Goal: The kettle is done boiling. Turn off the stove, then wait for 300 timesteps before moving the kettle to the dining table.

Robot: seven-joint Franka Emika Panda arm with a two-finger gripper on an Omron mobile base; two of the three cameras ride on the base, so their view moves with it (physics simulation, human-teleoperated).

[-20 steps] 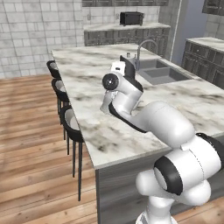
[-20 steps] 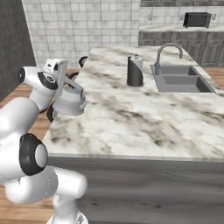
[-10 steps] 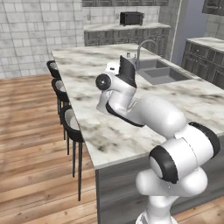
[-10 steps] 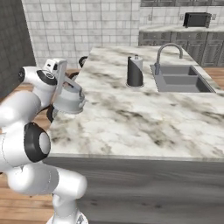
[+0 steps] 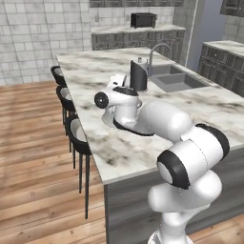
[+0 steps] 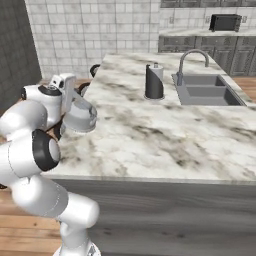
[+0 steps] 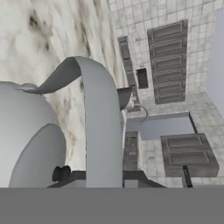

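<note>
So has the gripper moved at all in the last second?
Yes. In the left base view the gripper, shut on the kettle, has shifted left and down, away from the dark canister.

The arm (image 5: 162,119) consists of glossy white, rounded link housings joined by dark grey to black joint bands. Each joint appears as a thick ring or cap between bulbous white shells. A large elbow housing (image 5: 193,155) carries a round white end cap bordered by a black rim. A narrower white column (image 5: 174,224) forms the lower segment. The wrist section (image 6: 42,97) is white with a dark circular cap on its upper face and a small black disc on its side. The hand block (image 6: 64,86) is a flat white box. No cables, screws or markings are discernible.
</note>
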